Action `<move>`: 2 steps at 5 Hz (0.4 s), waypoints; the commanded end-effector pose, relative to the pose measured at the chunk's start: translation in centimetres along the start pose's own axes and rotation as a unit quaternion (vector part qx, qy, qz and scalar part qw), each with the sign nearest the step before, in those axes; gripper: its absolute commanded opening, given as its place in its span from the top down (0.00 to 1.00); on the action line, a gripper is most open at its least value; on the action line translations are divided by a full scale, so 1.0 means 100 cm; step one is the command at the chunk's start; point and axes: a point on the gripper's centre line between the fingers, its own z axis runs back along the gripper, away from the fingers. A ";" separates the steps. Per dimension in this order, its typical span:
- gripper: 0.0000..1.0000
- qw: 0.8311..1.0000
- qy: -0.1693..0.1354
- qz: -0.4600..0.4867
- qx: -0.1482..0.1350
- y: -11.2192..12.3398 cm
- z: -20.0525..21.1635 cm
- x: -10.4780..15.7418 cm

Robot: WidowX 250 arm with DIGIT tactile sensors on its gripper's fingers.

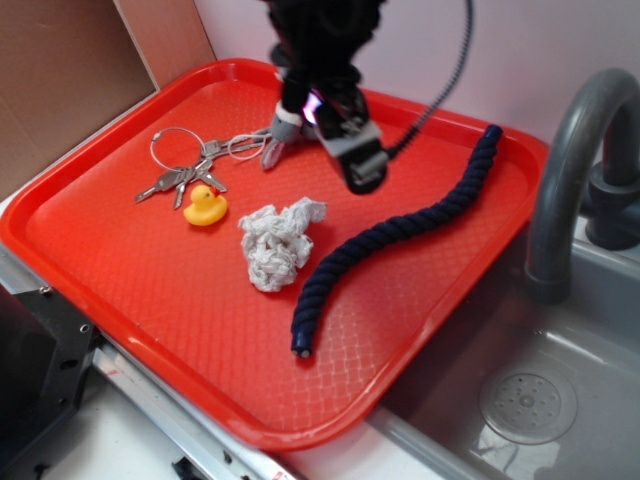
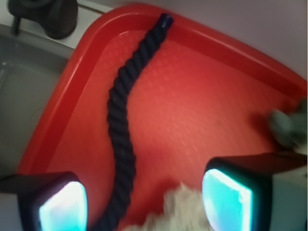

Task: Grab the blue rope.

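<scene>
Kitchen: sink (image 1: pixel 560 330), faucet (image 1: pixel 570 170)

Red tray (image 1: pixel 120 265) holds keys (image 1: pixel 185 165), yellow duck (image 1: pixel 204 207), perhaps crumpled cloth (image 1: pixel 279 240); grey faucet (image 1: pixel 570 170) beside.

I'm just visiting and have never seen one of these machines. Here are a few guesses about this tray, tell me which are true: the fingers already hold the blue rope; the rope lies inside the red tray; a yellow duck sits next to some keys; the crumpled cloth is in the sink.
1. The fingers already hold the blue rope. False: they are spread open above the tray, with nothing gripped.
2. The rope lies in the red tray. True; its far end rests up on the rim.
3. A yellow rubber duck sits beside a bunch of keys. True.
4. The crumpled white cloth is in the sink. False: it lies on the tray, between duck and rope.
</scene>
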 end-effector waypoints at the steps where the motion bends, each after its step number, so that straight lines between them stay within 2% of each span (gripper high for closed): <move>1: 0.00 0.998 0.005 -0.054 -0.032 -0.018 -0.026 0.010; 2: 0.00 0.996 0.027 -0.077 -0.026 -0.030 -0.039 0.010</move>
